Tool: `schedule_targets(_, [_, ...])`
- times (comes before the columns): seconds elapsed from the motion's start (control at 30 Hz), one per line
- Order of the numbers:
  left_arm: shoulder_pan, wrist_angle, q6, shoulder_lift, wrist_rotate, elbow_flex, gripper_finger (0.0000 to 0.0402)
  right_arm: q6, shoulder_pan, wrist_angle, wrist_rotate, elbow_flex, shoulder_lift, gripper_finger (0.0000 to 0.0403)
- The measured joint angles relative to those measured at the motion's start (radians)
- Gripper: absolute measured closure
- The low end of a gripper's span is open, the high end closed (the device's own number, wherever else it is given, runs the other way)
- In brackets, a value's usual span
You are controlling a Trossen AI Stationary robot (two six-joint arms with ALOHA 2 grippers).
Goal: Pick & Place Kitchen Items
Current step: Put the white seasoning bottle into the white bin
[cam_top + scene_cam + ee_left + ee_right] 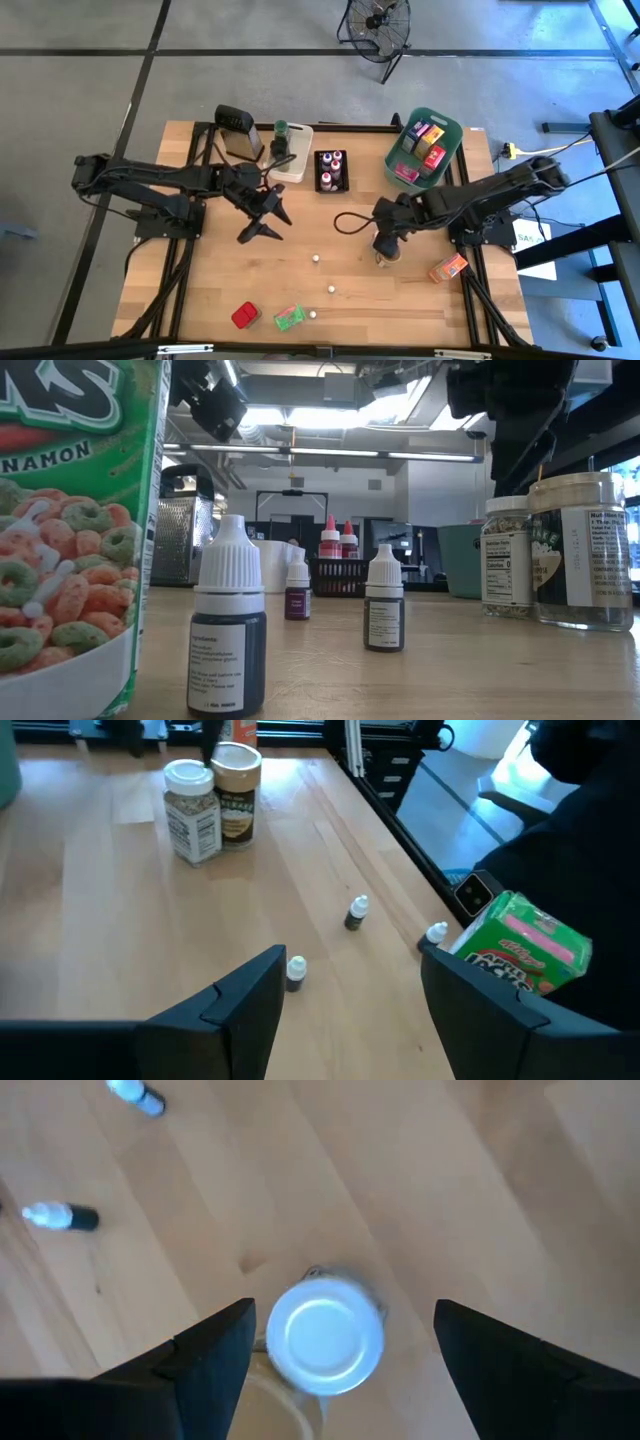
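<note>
Two jars stand side by side on the table, one white-lidded (325,1335), (505,555) and one wider (585,550). My right gripper (345,1310), (385,238) hovers open above them, pointing down, a finger on either side of the white lid without touching. Three tiny white-capped bottles (315,257), (331,289), (313,313) stand on the wood. Near the table's near edge lie a red packet (245,315) and a green cereal packet (288,317); an orange packet (448,268) lies to the right. My left gripper (268,220), (350,955) hangs open above the table's left middle.
Along the far edge stand a teal bin (447,128) holding packets, a black bin (332,187) with capped bottles, a white bin (300,155) with a green-lidded jar, and a grater (235,130). A black cable (345,220) loops beside the right gripper.
</note>
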Motion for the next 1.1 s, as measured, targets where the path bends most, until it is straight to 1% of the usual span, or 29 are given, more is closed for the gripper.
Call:
schedule_targets(0.17, [0.014,0.000,0.001,0.000,0.000,0.000,0.0175,0.025,0.000,0.002,-0.030,0.000,0.029,0.0095])
schedule_targets(0.37, [0.015,0.000,0.001,0.000,0.000,0.000,0.0174,0.025,0.000,0.005,-0.030,0.000,0.057,0.0095])
schedule_targets(0.57, [0.013,0.000,-0.007,0.000,0.000,0.000,0.0174,0.022,0.000,0.005,-0.034,0.000,0.122,0.0095])
schedule_targets(0.8, [0.013,0.000,-0.007,0.000,0.000,0.000,0.0175,0.011,-0.013,0.008,-0.108,0.000,0.196,0.0099])
schedule_targets(0.93, [0.013,0.000,-0.007,0.000,0.001,0.000,0.0174,0.004,-0.032,0.008,-0.120,0.000,0.215,0.0120])
schedule_targets(1.1, [0.013,-0.013,-0.007,0.000,0.001,0.000,0.0175,-0.002,-0.051,0.008,-0.135,0.000,0.216,0.0171])
